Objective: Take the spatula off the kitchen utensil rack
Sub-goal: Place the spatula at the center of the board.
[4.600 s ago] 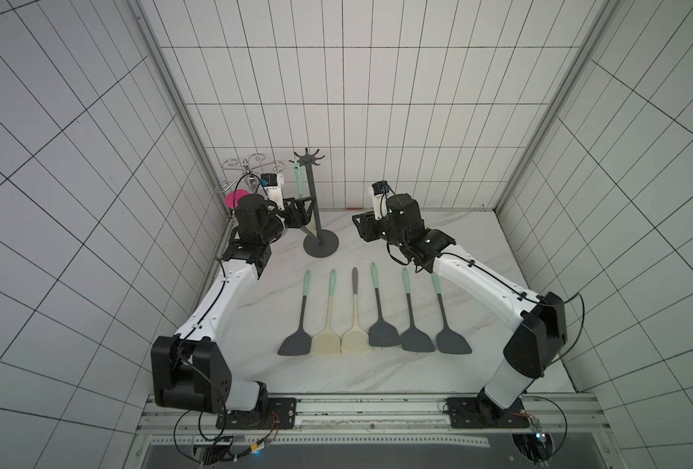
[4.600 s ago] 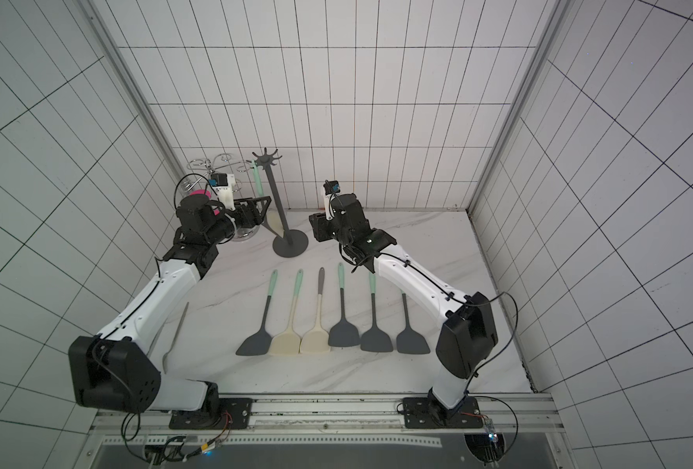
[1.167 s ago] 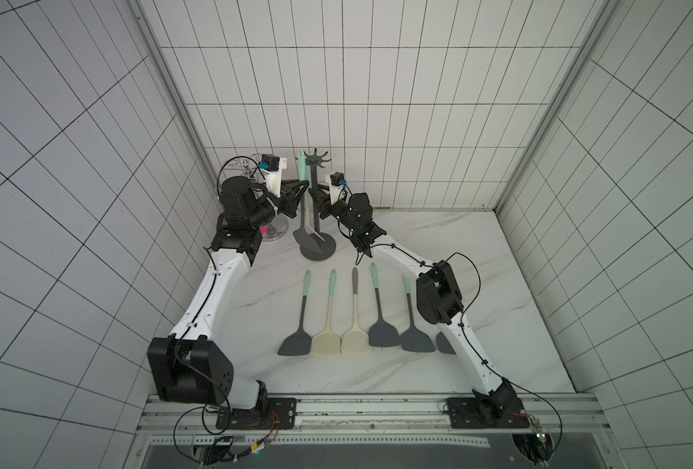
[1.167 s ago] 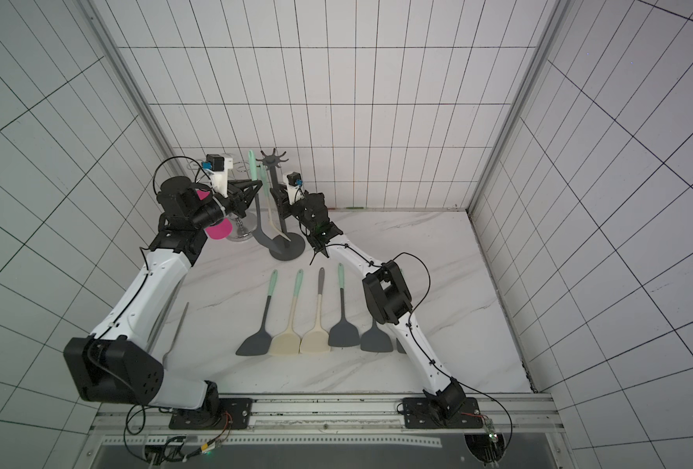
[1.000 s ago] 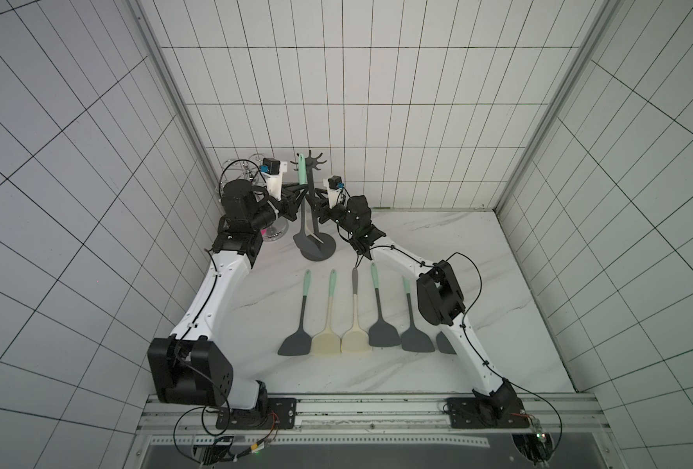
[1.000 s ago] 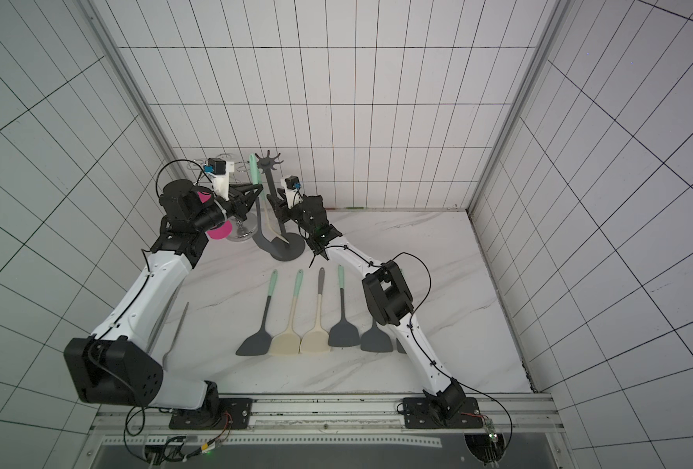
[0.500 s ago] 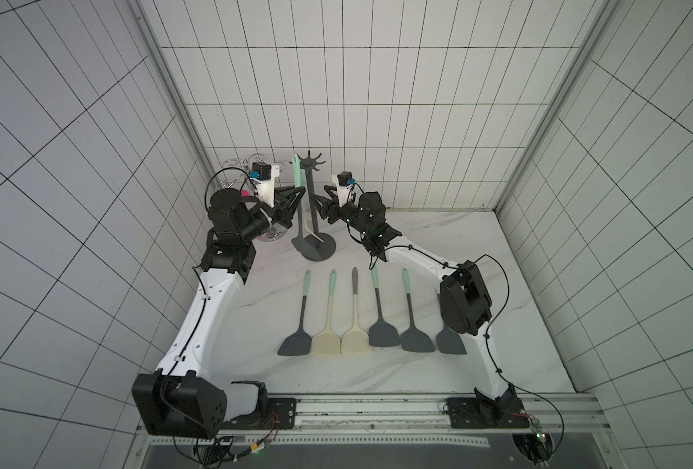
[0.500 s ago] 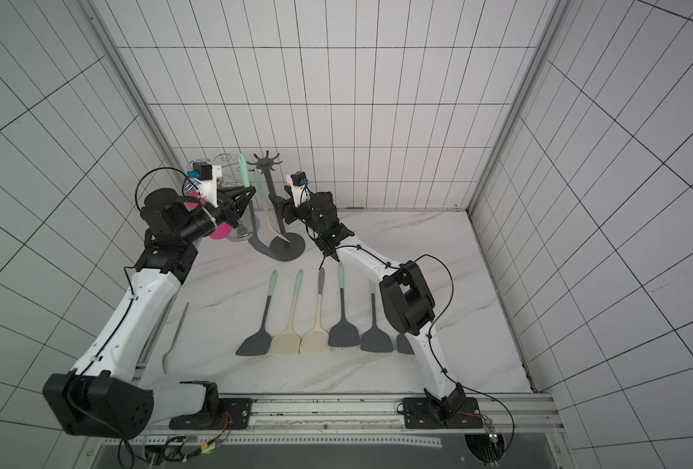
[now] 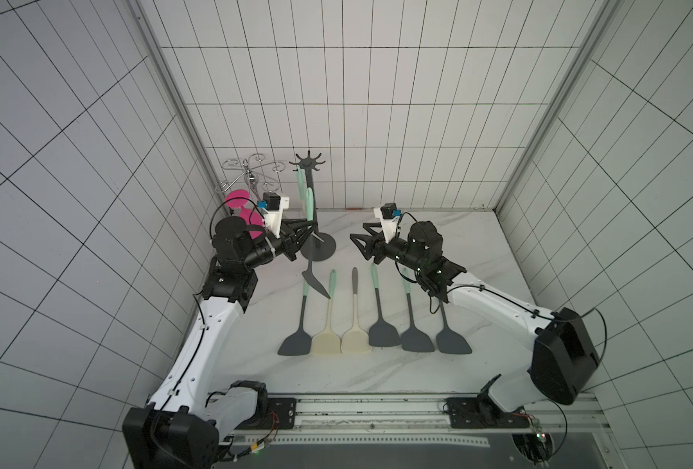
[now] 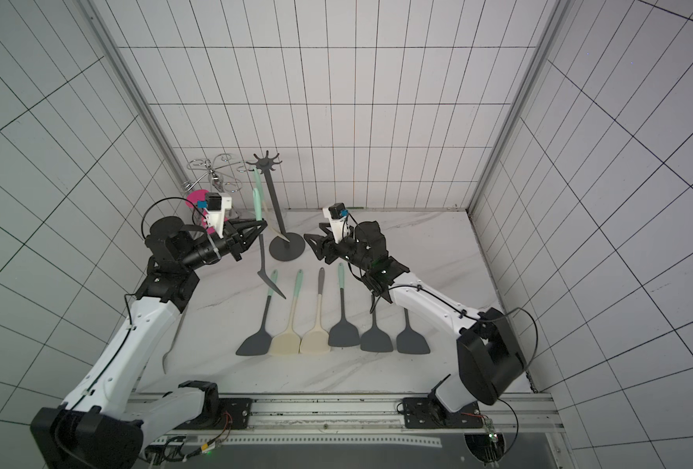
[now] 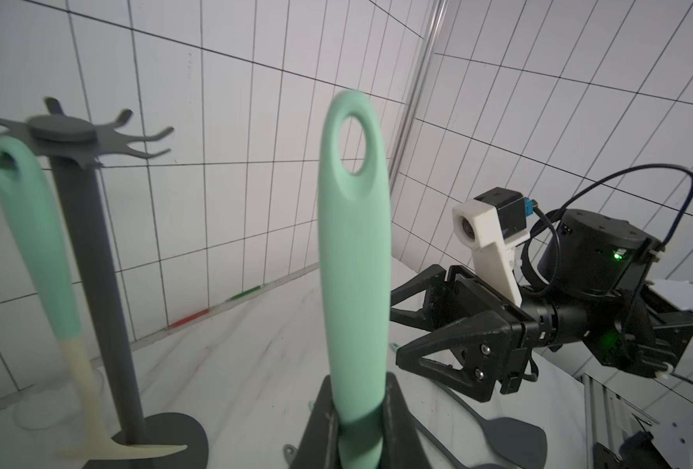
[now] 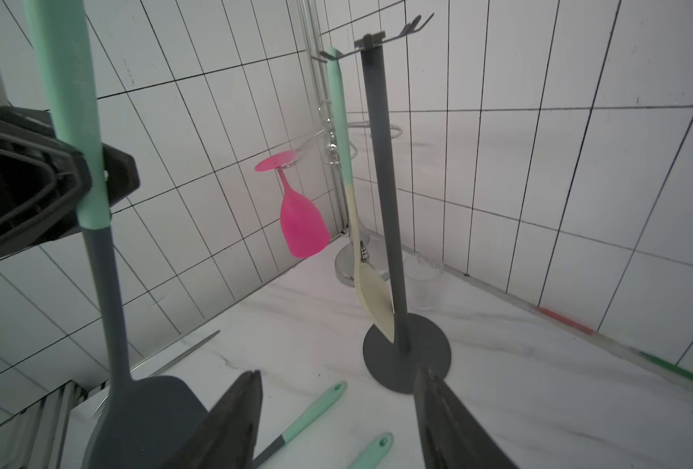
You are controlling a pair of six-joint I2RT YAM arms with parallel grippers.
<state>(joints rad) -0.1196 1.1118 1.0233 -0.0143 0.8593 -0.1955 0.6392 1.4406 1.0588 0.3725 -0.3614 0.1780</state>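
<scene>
So, the left gripper (image 10: 258, 225) is clamped on the mint handle of the grey-bladed spatula (image 10: 262, 253), holding it upright (blade down) clear of the hooks, just left of the kitchen utensil rack (image 10: 274, 211) at the table's (image 9: 377, 377) far left. A cream spatula (image 12: 371, 290) hangs from one hook. Right of the rack, the right gripper (image 9: 360, 245) hovers, jaws apart and empty.

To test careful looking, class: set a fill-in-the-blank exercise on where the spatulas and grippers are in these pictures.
The left gripper is shut on a spatula with a ____ head.
A cream-headed spatula hangs from the ____.
____ spatulas lie in a row on the table.
The right gripper is ____ and holds nothing.
Missing words: grey; rack; six; open.
</scene>
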